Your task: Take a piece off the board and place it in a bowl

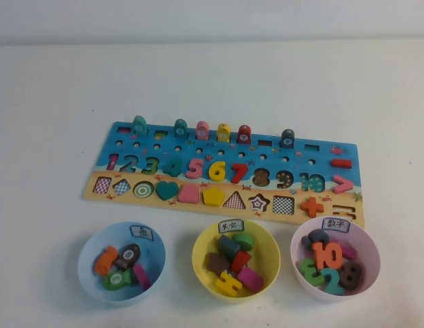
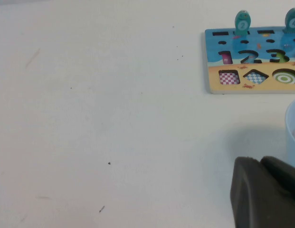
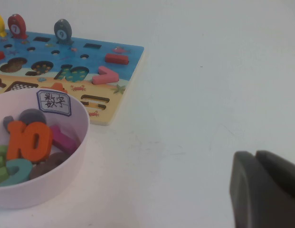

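Note:
The board (image 1: pixel 118 140) lies across the middle of the table, with several fish pieces standing along its far edge. The teal-green fish piece (image 1: pixel 139 125) stands at the left end of that row; it also shows in the left wrist view (image 2: pixel 242 22). The light blue bowl (image 1: pixel 89 249) sits in front of the board on the left and holds a few pieces; its rim (image 2: pixel 293 128) shows in the left wrist view. My left gripper (image 2: pixel 261 161) is shut and empty, over bare table left of the bowl. My right gripper (image 3: pixel 256 154) is shut and empty, right of the pink bowl. Neither arm shows in the high view.
A yellow bowl (image 1: pixel 201 249) with shape pieces sits front centre. A pale pink bowl (image 1: pixel 369 246) with number pieces sits front right, also in the right wrist view (image 3: pixel 76 156). A darker blue-teal fish (image 1: pixel 180 128) stands beside the teal-green one.

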